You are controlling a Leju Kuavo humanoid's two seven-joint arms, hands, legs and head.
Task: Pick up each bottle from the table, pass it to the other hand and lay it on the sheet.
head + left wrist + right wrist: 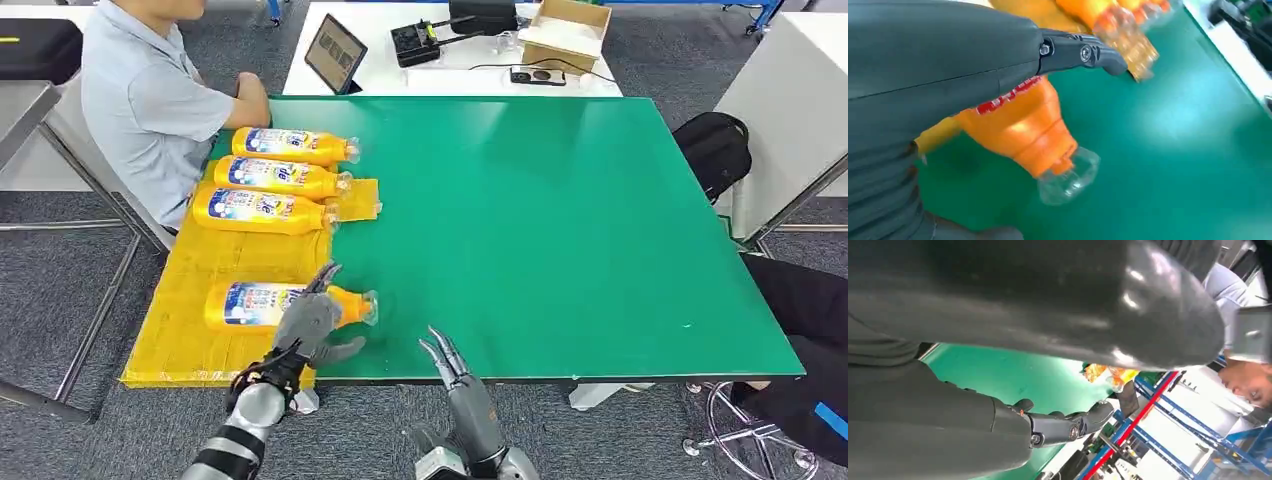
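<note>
My left hand (pixel 312 322) is over the neck end of the near bottle (pixel 255 304), fingers open and straight, not gripping it; I cannot tell if they touch it. The bottle lies flat on the near part of the yellow sheet (pixel 200 262), its long axis running left to right, cap (pixel 370 306) pointing right past the sheet's edge onto the green table (pixel 560 230). My right hand (pixel 452 366), empty with fingers straight, hovers just right of the cap. Three more bottles (pixel 268 178) lie farther along the sheet.

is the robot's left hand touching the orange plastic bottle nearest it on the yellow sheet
I cannot tell. In the head view the left hand is open over the neck end of the orange plastic bottle on the yellow sheet; the left wrist view shows the bottle below the open hand, which is not gripping it, but whether they touch cannot be seen.
</note>
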